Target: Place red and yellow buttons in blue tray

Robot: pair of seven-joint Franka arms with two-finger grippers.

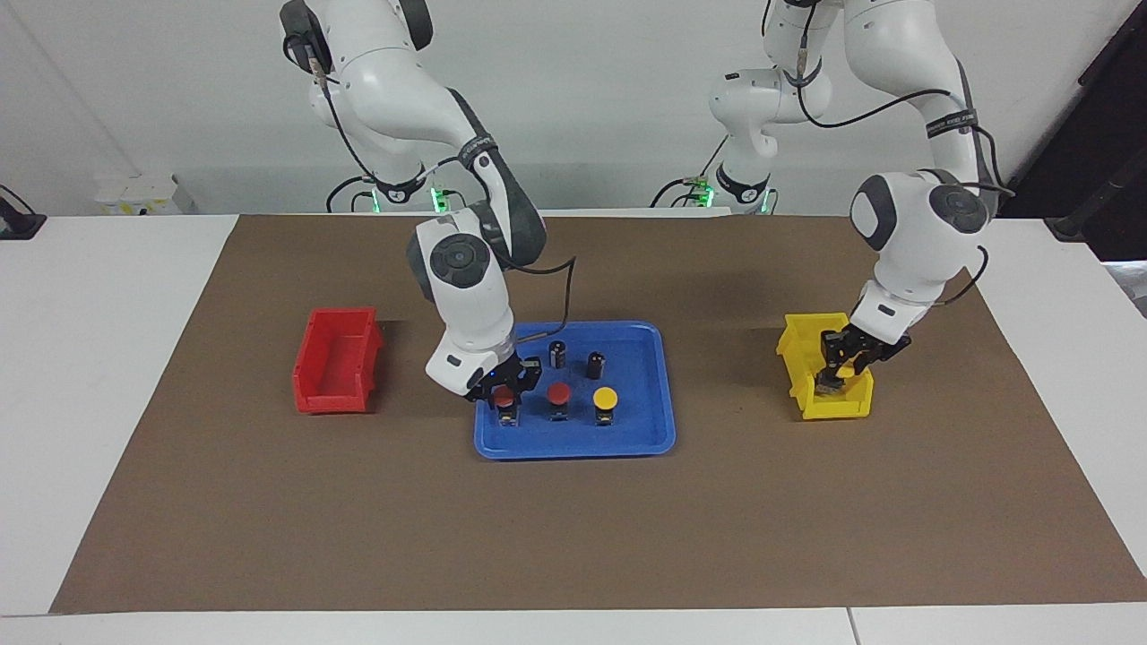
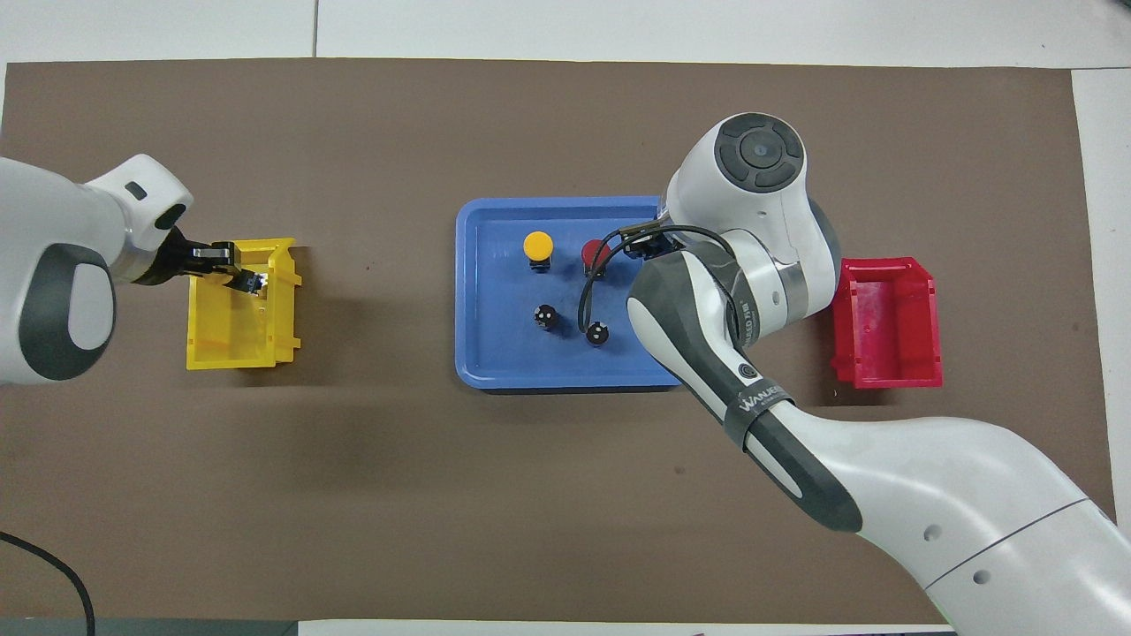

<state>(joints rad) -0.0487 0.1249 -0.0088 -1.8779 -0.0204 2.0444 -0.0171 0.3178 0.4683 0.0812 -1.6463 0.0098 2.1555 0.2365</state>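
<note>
The blue tray point(image 1: 641, 439) point(image 2: 482, 353) lies mid-table. In it stand a red button point(image 1: 558, 395) point(image 2: 592, 253) and a yellow button point(image 1: 606, 399) point(image 2: 537, 246). A second red button point(image 1: 504, 400) stands beside them toward the right arm's end, and the right arm hides it in the overhead view. My right gripper point(image 1: 507, 392) is low over this button, right at its cap. My left gripper point(image 1: 833, 381) point(image 2: 246, 281) is rising out of the yellow bin point(image 1: 802, 345) point(image 2: 231, 340). The second yellow button is held in my left gripper.
Two dark capless cylinders point(image 1: 557, 352) point(image 1: 596, 364) stand in the tray nearer the robots; they also show in the overhead view point(image 2: 547, 316) point(image 2: 598, 333). A red bin point(image 1: 336, 358) point(image 2: 888, 322) sits toward the right arm's end. A brown mat point(image 1: 573, 537) covers the table.
</note>
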